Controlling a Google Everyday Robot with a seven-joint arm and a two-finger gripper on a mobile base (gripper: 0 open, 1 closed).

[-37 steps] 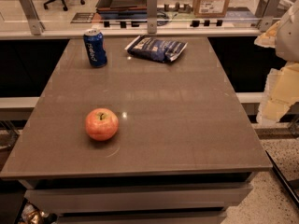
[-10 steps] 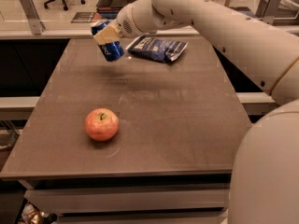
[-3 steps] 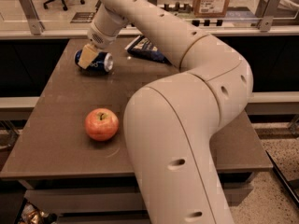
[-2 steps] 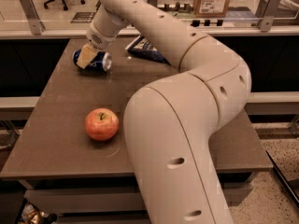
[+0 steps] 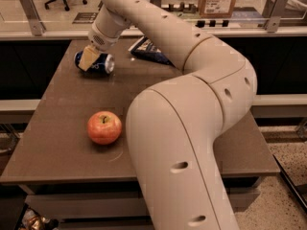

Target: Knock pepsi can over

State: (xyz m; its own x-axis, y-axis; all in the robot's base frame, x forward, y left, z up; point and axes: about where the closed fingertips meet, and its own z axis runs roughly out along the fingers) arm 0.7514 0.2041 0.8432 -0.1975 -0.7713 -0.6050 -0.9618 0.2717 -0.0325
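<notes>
"Where is your gripper sitting?"

"My gripper (image 5: pixel 88 58) is hanging low over the far left corner of the desk (image 5: pixel 57 128), right at the pepsi can (image 5: pixel 102 63). Its tan tip is covering the can's left end."

"Is it gripping the can?"

"I cannot tell whether it is apart, together or clamped on anything."

"And the can?"

"It is lying on its side near that far left corner, with its silver end pointing right."

"What else is lying there?"

"A red apple (image 5: pixel 104 127) is sitting toward the near left edge, well apart from the can. A dark snack bag (image 5: pixel 147 50) is lying by the far edge, partly behind my arm (image 5: pixel 192 85)."
</notes>
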